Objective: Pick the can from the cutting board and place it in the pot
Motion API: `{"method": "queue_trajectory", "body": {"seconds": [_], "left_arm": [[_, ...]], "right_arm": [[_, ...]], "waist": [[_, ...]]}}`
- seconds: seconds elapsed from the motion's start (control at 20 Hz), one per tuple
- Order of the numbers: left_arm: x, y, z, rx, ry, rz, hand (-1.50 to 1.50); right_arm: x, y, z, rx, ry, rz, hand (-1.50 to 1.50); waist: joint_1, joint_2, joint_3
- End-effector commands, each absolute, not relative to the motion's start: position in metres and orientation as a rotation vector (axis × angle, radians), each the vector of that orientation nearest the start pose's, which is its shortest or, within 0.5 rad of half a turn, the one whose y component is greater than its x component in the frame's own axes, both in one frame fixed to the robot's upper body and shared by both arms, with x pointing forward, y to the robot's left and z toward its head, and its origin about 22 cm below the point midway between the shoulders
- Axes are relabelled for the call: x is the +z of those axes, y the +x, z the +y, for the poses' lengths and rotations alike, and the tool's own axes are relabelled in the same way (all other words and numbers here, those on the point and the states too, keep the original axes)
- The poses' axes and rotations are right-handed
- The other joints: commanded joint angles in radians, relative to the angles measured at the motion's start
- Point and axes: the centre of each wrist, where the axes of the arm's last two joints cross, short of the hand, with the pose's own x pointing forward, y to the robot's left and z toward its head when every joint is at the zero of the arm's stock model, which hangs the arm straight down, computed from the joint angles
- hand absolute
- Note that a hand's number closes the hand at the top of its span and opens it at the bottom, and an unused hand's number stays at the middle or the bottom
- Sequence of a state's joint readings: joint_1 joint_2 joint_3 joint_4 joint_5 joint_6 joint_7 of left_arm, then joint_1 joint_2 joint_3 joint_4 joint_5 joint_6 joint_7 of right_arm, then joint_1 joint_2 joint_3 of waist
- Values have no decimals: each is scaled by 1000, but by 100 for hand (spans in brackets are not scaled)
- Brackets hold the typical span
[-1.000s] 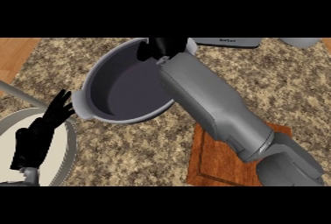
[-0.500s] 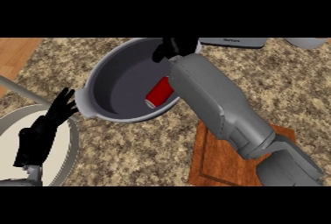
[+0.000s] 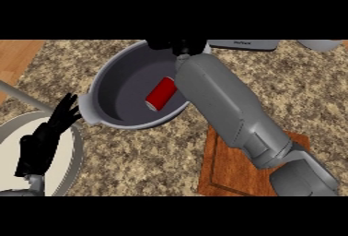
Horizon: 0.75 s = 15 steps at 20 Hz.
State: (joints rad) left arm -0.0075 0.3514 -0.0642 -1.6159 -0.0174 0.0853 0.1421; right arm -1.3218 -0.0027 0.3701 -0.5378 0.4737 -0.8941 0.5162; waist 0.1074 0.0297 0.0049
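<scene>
Red can [image 3: 162,94] lies on its side inside the grey pot [image 3: 102,87], on the pot floor near the right wall; cutting board [image 3: 234,170] carries nothing that you can see; by this view the placing looks done.

Right robot hand [image 3: 178,45] sits at the pot's far rim, mostly hidden at the top edge; you cannot tell whether it is open or curled, but it holds no can. Its grey forearm crosses the pot's right rim and covers part of the board.

Left robot hand [image 3: 49,134] rests at the lower left, fingers straight and spread, holding nothing, over a pale plate [image 3: 73,161] and just beside the pot's near-left rim.

Risks, as you judge them: the right forearm looks very near or on the rim, so a careless withdrawal could drag or tip the pot on the bench [image 3: 156,156]; the can, lying on its side, could roll if the pot is nudged.

Writing: a grey appliance [image 3: 243,44] at the top bears small dark lettering, too small to read; no label legible on the can.
</scene>
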Motion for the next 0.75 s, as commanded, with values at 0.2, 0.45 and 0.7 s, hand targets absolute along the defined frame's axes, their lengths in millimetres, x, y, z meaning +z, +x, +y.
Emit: {"method": "queue_trajectory", "body": {"seconds": [0.2,0.45,0.7], "left_arm": [[35,245,308,-184,390,-1431,0],[22,233,335,-172,420,-1420,0],[6,227,328,-144,430,-1389,0]], "right_arm": [[171,415,-7,20,-649,-1811,-150],[142,387,-4,28,-522,-1828,-150],[124,366,-12,-25,-467,-1837,-150]], "waist": [[-39,-14,-5],[-77,-26,-5],[-108,-31,-5]]}}
